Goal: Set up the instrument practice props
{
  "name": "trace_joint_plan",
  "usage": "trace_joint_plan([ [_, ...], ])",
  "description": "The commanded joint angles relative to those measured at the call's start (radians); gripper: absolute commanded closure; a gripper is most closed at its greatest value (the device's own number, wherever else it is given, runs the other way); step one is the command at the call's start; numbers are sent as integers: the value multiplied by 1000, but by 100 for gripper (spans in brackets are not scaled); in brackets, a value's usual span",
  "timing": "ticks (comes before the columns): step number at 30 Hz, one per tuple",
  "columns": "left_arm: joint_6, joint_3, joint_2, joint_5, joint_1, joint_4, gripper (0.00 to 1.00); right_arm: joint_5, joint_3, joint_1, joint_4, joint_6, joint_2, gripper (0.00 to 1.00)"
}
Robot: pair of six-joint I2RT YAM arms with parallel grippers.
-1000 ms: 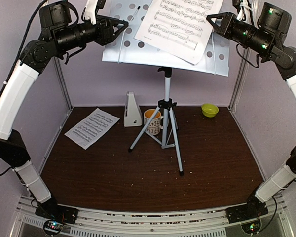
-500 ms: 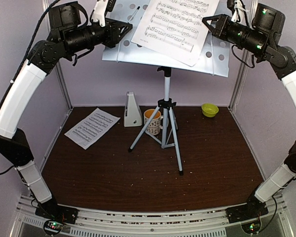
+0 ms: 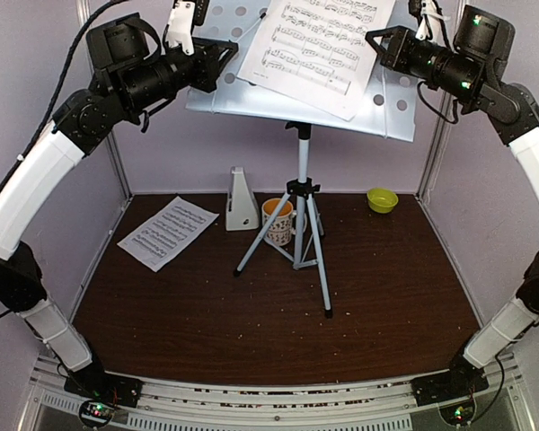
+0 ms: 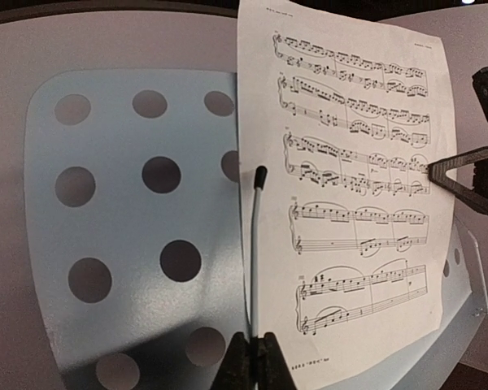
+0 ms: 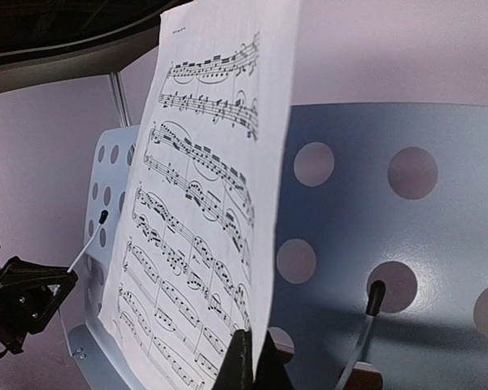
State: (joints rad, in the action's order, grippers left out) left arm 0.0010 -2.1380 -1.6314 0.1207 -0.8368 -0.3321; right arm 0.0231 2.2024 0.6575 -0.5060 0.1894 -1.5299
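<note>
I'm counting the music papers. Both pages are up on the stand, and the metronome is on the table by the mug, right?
Not quite. Only one sheet-music page is on the music stand. The other page lies flat on the table, left of the metronome, as the top view shows. The metronome is by the mug.

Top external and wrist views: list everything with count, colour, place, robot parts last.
music stand: one, pale perforated, grey tripod, centre back
left retainer wire: one, black-tipped, stand desk
right retainer wire: one, black-tipped, stand desk
stand page: one, white, against stand desk
table page: one, white, flat at table left
metronome: one, white, left of tripod
mug: one, patterned, orange inside, by tripod legs
bowl: one, green, back right
table: one, dark brown
left gripper: one, black, shut on left retainer wire
right gripper: one, black, shut on stand page
</note>
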Motion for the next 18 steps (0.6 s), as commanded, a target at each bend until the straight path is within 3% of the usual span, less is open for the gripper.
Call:
trace_joint_plan([
  [1, 30, 109, 63, 49, -22, 233, 100, -28, 41, 21, 29, -30, -20, 100],
  [18, 52, 223, 108, -2, -38, 361, 100, -58, 145, 125, 51, -184, -112, 100],
])
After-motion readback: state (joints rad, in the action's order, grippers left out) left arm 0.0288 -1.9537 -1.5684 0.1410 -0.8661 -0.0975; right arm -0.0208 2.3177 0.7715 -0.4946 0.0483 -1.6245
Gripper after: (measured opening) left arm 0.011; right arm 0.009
